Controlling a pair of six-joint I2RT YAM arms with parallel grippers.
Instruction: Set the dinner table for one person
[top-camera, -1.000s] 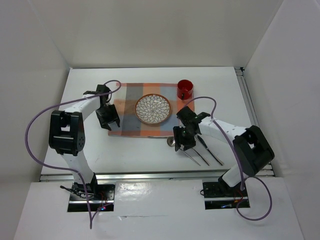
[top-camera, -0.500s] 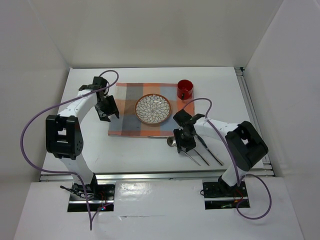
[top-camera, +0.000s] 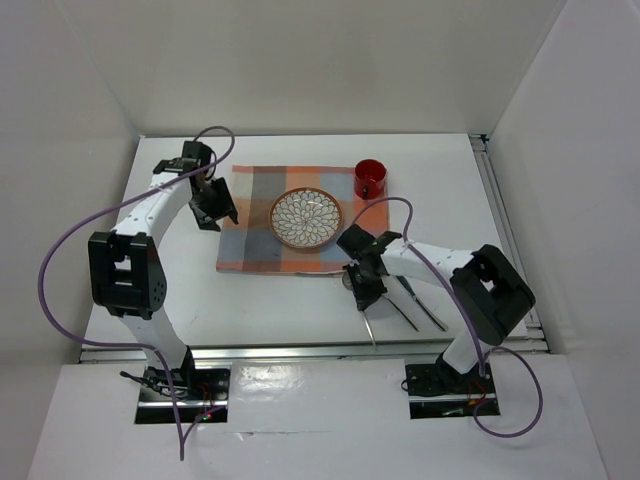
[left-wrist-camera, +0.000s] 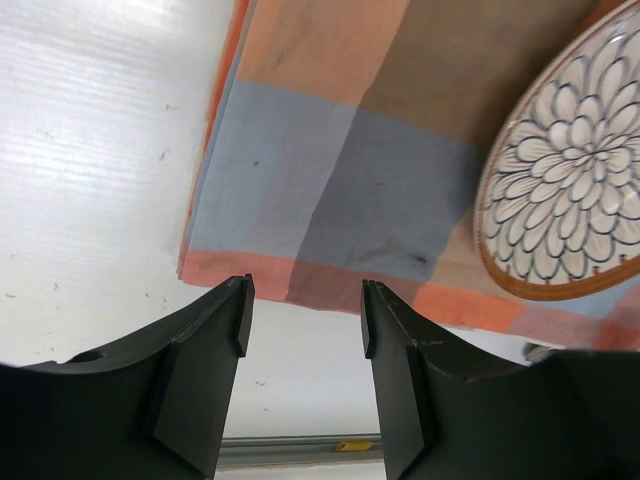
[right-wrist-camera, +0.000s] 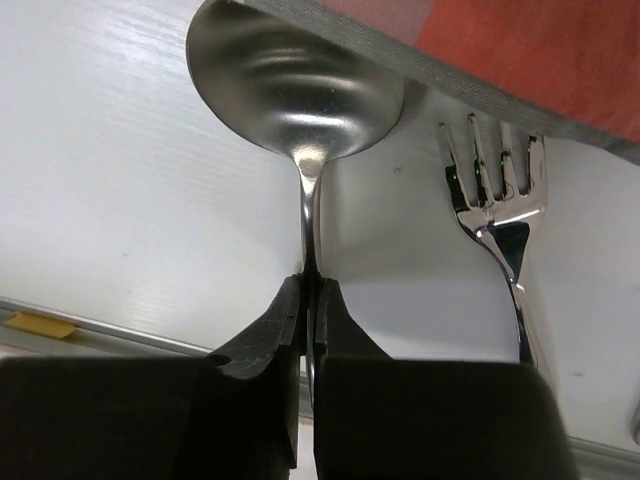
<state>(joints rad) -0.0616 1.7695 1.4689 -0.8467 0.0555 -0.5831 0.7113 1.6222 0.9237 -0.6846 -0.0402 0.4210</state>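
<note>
Table (top-camera: 300, 312) is the white top that everything here stands on, and it is part laid: a checked mat (top-camera: 250, 240) lies in the middle with a patterned plate (top-camera: 306, 218) on it and a red cup (top-camera: 369, 179) at its far right corner. The right gripper (right-wrist-camera: 308, 300) is pinched tight on the spoon (right-wrist-camera: 300, 90), right at the thin neck below the bowl, and the bowl's far edge looks tucked against or just under the mat's hem. A fork (right-wrist-camera: 495, 190) lies just beside it, with a knife (top-camera: 430, 312) further right. The left gripper (left-wrist-camera: 303, 310) hangs with its jaws apart and empty over the mat's near left edge. To my eye the spoon should be drawn back from the hem before it is lifted, so the cloth is not dragged. With the grip so near the bowl, the long handle may swing, so move slowly, keep it level, stay off the fork, and lay it straight to the right of the plate.
</note>
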